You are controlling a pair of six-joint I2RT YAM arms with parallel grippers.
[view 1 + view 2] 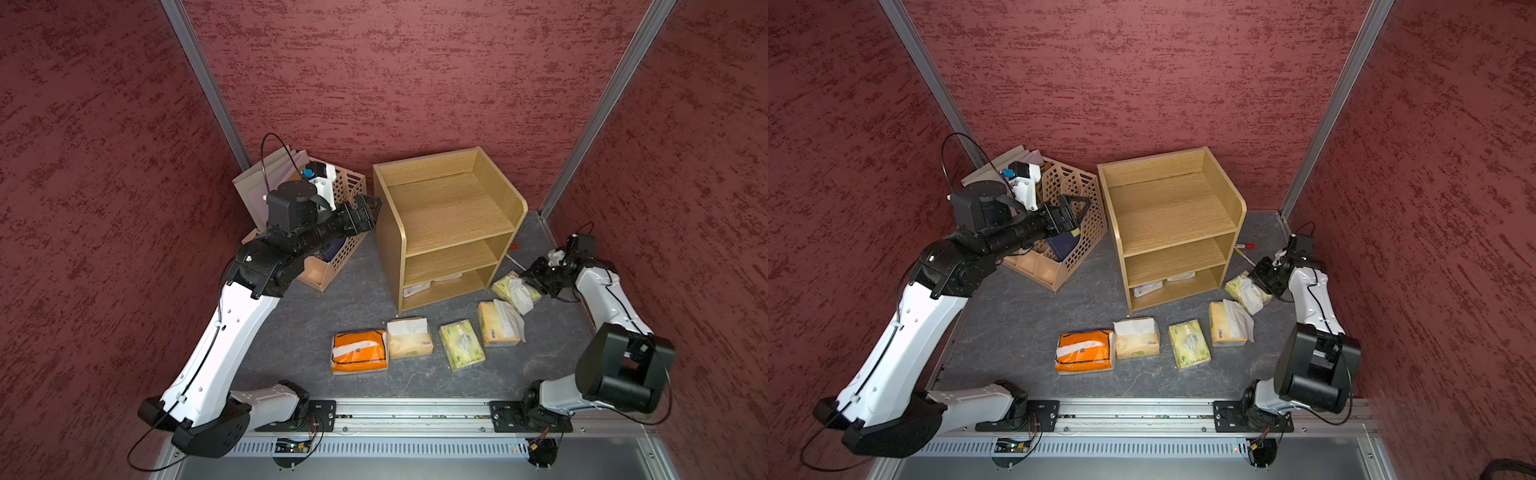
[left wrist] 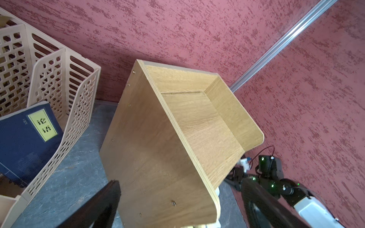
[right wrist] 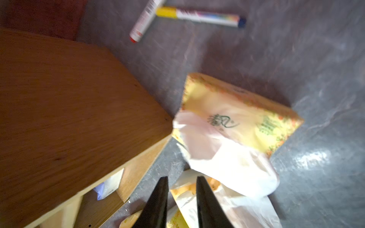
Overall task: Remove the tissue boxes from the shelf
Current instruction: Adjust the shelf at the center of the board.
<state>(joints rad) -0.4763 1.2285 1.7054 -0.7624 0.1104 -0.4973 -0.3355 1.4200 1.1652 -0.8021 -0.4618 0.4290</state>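
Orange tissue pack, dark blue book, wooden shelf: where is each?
Orange tissue pack [image 1: 361, 358]: in a top view, upper face.
Dark blue book [image 2: 19, 150]: left wrist view, cover.
Light wooden shelf [image 1: 453, 216]: in a top view, top board.

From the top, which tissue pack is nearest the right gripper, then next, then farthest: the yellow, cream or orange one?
1. Yellow pack, at the end of the row nearest the right gripper.
2. Cream pack, further along the row.
3. Orange pack, at the row's far end.

The dark blue book [image 2: 25, 138] in the lattice file holder [image 2: 79, 110] bore a yellow label [image 2: 43, 125] reading "论语". Green brush script on the yellow tissue pack [image 3: 246, 118] was too blurred to read.
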